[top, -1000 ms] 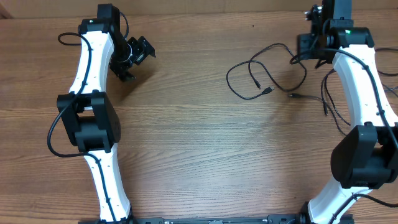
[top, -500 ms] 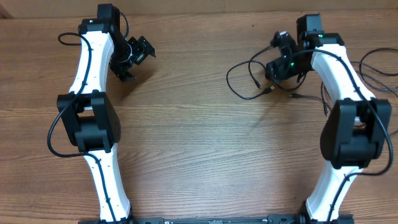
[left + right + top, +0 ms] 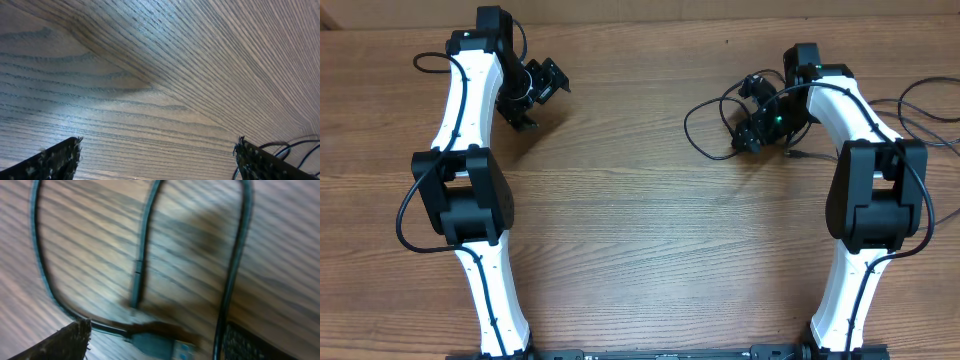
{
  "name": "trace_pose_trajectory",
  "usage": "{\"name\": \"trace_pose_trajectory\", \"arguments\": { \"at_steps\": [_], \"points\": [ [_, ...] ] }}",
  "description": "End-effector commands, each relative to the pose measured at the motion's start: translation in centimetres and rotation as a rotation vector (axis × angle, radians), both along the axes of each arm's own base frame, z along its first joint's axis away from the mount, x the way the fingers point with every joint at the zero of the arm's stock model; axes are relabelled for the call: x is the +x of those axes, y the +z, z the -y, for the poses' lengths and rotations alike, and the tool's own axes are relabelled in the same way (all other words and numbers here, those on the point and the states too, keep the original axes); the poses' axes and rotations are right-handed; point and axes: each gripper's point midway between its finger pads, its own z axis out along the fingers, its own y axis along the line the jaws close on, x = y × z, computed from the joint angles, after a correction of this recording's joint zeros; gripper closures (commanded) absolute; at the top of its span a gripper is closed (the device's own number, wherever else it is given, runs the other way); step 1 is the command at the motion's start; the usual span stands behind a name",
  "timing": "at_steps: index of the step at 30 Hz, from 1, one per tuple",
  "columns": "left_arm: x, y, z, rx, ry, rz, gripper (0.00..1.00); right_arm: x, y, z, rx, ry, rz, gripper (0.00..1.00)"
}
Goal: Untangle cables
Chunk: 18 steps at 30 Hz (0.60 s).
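The thin black cables point(image 3: 705, 125) lie in loose loops on the wooden table at the upper right. My right gripper point(image 3: 748, 128) is open and low over them. In the right wrist view several cable strands point(image 3: 142, 245) cross the table and a silver-tipped plug point(image 3: 160, 344) lies between the open fingers point(image 3: 155, 342). My left gripper point(image 3: 535, 95) is open and empty at the upper left, far from the cables. Its wrist view shows bare wood between its fingers point(image 3: 157, 160).
More thin black cables lie at the right edge of the table. A short plug end point(image 3: 798, 154) lies beside the right arm. Both arm bases stand at the front edge.
My right arm has swung from the far right back down and leftward onto the cable loops. The left arm has not moved.
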Motion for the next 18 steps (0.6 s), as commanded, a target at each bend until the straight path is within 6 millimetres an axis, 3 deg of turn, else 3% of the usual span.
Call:
{"name": "trace_pose_trajectory", "arguments": {
  "at_steps": [1,12,18],
  "points": [
    [-0.1,0.2,0.0,0.008,-0.021,0.008,0.01,-0.7,-0.1,-1.6,0.103,0.022,-0.022,0.17],
    [-0.1,0.2,0.0,0.008,-0.021,0.008,0.0,-3.0,-1.9,-2.1,0.102,0.029,-0.093,0.18],
    [-0.1,0.2,0.0,0.008,-0.021,0.008,0.0,-3.4,-2.0,-3.6,0.099,0.082,-0.092,0.27]
  ]
}}
